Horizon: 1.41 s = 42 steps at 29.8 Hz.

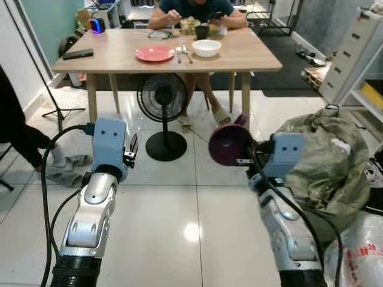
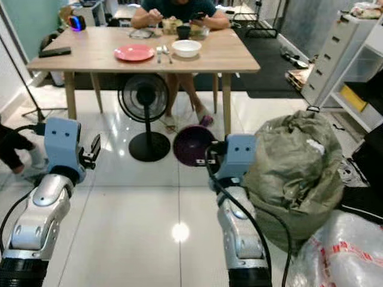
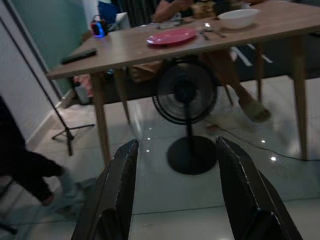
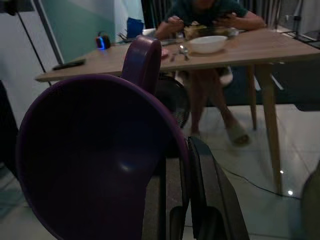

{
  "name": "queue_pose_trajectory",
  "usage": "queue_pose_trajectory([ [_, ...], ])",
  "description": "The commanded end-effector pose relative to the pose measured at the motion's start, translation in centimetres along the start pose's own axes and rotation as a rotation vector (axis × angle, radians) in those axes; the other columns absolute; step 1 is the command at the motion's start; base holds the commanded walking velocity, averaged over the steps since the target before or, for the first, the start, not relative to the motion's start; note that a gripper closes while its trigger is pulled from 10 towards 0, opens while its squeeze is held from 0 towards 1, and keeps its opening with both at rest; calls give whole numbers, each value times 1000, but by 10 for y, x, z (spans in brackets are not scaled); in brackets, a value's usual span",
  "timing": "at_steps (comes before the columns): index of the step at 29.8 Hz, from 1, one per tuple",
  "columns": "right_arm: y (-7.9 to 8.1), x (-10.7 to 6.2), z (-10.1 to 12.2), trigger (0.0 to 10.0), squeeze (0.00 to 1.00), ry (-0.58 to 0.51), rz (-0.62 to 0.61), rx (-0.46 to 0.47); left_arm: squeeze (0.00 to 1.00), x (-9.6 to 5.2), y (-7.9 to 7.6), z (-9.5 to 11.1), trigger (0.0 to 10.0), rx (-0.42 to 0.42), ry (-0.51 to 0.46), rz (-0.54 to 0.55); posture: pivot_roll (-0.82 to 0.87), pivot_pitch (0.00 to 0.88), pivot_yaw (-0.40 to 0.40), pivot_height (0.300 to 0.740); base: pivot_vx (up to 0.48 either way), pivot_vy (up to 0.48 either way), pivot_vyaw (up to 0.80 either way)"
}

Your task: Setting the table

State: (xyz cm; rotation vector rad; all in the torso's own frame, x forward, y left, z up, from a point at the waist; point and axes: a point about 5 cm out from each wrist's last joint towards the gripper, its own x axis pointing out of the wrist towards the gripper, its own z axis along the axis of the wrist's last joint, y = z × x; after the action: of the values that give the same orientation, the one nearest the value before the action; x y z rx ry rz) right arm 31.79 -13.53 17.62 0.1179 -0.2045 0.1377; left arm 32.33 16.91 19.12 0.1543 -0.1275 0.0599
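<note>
My right gripper (image 1: pixel 244 156) is shut on the rim of a dark purple mug (image 1: pixel 228 143), held up sideways in front of me; the right wrist view has the purple mug (image 4: pixel 100 155) close up. My left gripper (image 1: pixel 133 147) is open and holds nothing, its fingers (image 3: pixel 120 185) apart in the left wrist view. Ahead stands a wooden table (image 1: pixel 119 57) with a pink plate (image 1: pixel 154 54), a white bowl (image 1: pixel 206 48) and cutlery (image 1: pixel 183 54) between them.
A person (image 1: pixel 197 13) sits eating at the table's far side. A black floor fan (image 1: pixel 163 113) stands under the table. A large green sack (image 1: pixel 326 161) lies at my right, a tripod leg (image 1: pixel 51 95) and another person's leg (image 1: pixel 27 140) at my left. White shelving (image 1: pixel 353 60) is at the far right.
</note>
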Motion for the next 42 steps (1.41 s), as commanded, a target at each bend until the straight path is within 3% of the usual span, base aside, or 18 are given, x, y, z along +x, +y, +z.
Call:
queue_pose_trajectory([
  [1, -2, 0, 3, 10000, 0, -20, -5, 8, 0, 0, 0, -4, 10000, 13, 13, 9, -52, 0, 88, 740, 480, 0, 0],
  [16, -3, 1, 3, 10000, 0, -24, -10, 20, 0, 1, 1, -4, 10000, 7, 11, 12, -47, 0, 87, 740, 480, 0, 0],
  [25, -6, 2, 2, 10000, 0, -10, -20, 16, 0, 0, 0, -5, 10000, 7, 12, 7, -52, 0, 85, 740, 480, 0, -780],
  [42, 4, 7, 11, 10000, 0, -56, 21, -15, 0, 1, 2, -3, 10000, 14, -1, 8, -36, 0, 90, 740, 480, 0, 0],
])
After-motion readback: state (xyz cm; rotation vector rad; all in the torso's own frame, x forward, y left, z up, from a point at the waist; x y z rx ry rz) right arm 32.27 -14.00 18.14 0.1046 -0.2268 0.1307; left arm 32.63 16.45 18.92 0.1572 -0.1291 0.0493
